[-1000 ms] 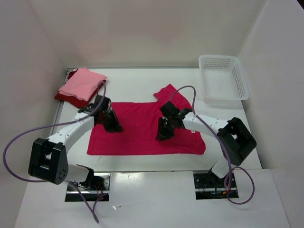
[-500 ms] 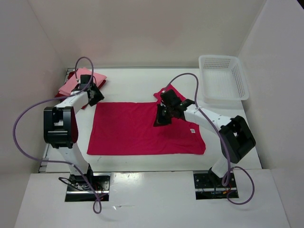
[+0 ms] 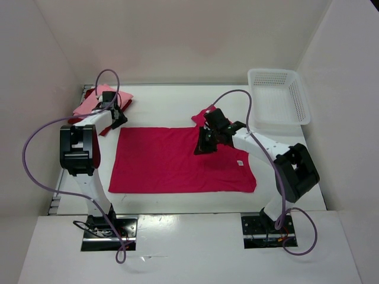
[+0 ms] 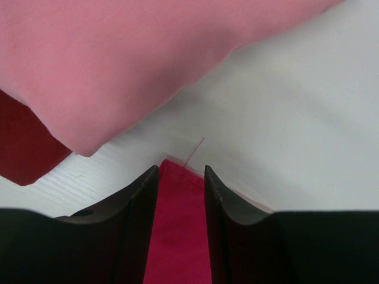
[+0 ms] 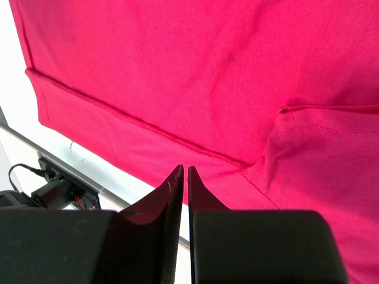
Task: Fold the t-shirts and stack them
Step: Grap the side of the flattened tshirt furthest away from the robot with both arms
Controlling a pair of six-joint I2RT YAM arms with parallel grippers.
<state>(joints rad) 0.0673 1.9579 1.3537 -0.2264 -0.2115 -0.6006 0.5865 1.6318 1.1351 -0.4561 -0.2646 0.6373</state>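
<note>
Top view: I see the crimson t-shirt spread flat on the table, with the pink t-shirt folded at the far left

Left wrist: my left gripper stands spread over the crimson corner, near the pink one, which lies on the dark red t-shirt

Right wrist: my right gripper is pressed almost together above crimson cloth

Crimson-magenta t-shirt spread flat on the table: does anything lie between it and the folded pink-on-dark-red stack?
Nothing visible. A bare strip of white table separates the crimson-magenta t-shirt at its far-left corner from the folded pink t-shirt on the dark red t-shirt; the left gripper hovers there.
</note>
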